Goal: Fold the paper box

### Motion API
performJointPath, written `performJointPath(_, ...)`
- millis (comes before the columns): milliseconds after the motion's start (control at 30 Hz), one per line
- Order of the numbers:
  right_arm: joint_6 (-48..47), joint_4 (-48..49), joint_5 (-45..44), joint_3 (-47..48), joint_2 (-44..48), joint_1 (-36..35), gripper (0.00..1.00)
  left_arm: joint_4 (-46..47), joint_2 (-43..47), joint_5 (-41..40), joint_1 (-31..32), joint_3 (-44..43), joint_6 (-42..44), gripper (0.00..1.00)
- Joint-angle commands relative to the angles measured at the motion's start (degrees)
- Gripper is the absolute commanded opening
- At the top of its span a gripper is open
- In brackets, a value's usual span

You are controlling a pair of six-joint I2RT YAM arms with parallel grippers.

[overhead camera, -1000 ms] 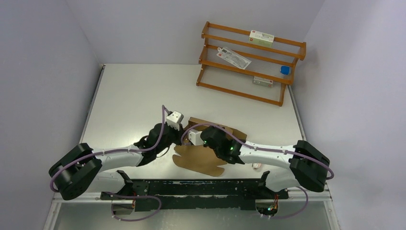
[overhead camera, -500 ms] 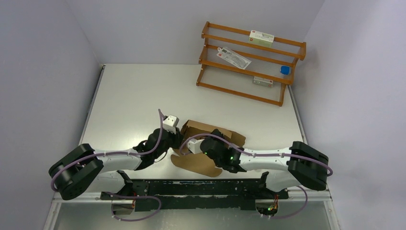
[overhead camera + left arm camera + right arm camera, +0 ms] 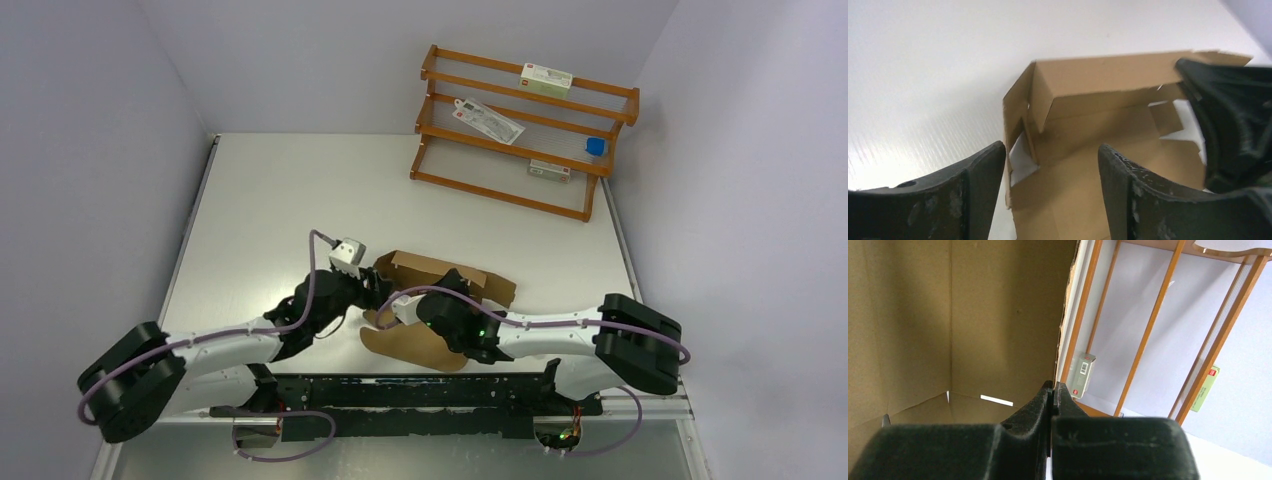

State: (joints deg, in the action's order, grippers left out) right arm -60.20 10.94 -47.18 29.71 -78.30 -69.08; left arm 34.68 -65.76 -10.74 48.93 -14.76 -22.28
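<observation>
The paper box (image 3: 432, 270) is brown cardboard, half raised, lying mid-table between both arms, with a rounded flap (image 3: 410, 350) flat toward the near edge. My left gripper (image 3: 368, 293) hangs just off the box's left end, open. In the left wrist view its fingers (image 3: 1052, 150) frame the box's open left corner (image 3: 1043, 95) and hold nothing. My right gripper (image 3: 400, 312) is at the upper edge of the box's wall. In the right wrist view its jaws (image 3: 1053, 386) are shut, and the edge of a standing cardboard wall (image 3: 973, 315) runs down into the fingertips.
A wooden rack (image 3: 520, 130) stands at the back right of the white table (image 3: 280, 200) with small printed cartons (image 3: 547, 77) on its shelves. The right wrist view shows the rack (image 3: 1148, 330) beyond the box wall. Grey walls close in both sides.
My left gripper has opened. The right arm and the box have barely moved.
</observation>
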Motion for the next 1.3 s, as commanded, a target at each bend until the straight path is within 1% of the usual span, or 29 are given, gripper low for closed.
performJointPath(0,-2.8,-1.0,0.1,-0.9,2.3,-0.2,0.00,-4.8,6.4,0.2,-1.3,-3.2,3.5,0.76)
performJointPath(100,-3.7,-0.9,0.4,-1.1,3.0,0.3,0.00,-6.6,9.7,2.3,-4.5,-4.1,5.5,0.79)
performJointPath(167,-3.8,-1.0,1.0,-0.9,3.5,0.9,0.00,-6.5,10.7,4.8,-7.9,-4.6,6.5,0.80)
performJointPath(267,-4.2,-0.8,1.5,-0.8,3.8,1.9,0.00,-4.6,10.3,12.1,-15.2,-5.3,6.8,0.80)
performJointPath(367,-4.3,-1.0,1.7,-0.4,3.7,2.2,0.00,-3.5,7.7,19.0,-22.4,-6.3,7.1,0.79)
performJointPath(467,-4.6,-0.4,1.8,-0.6,3.4,2.4,0.00,-2.0,3.0,24.9,-28.7,-7.8,6.7,0.77)
performJointPath(567,-4.2,-0.6,2.1,-0.6,3.2,2.3,0.00,-0.9,-2.3,28.7,-32.0,-9.2,6.6,0.76)
performJointPath(667,-4.2,-0.5,2.1,-0.7,3.3,2.4,0.00,-4.6,-7.8,29.0,-32.6,-12.2,9.0,0.73)
performJointPath(767,-3.8,-0.8,2.3,-0.5,3.5,2.4,0.00,-4.6,-11.9,29.7,-32.7,-12.7,9.6,0.72)
performJointPath(933,-3.5,-1.0,2.2,-0.5,3.1,2.3,0.00,-7.2,-17.2,34.4,-32.7,-15.3,11.9,0.68)
performJointPath(1100,-3.7,-0.1,2.3,-0.8,3.0,2.3,0.00,-3.3,-17.9,40.0,-31.5,-13.1,10.0,0.65)
performJointPath(1267,-3.1,-0.7,2.0,-0.4,2.4,2.3,0.00,-4.6,-16.6,38.4,-27.3,-12.2,10.5,0.61)
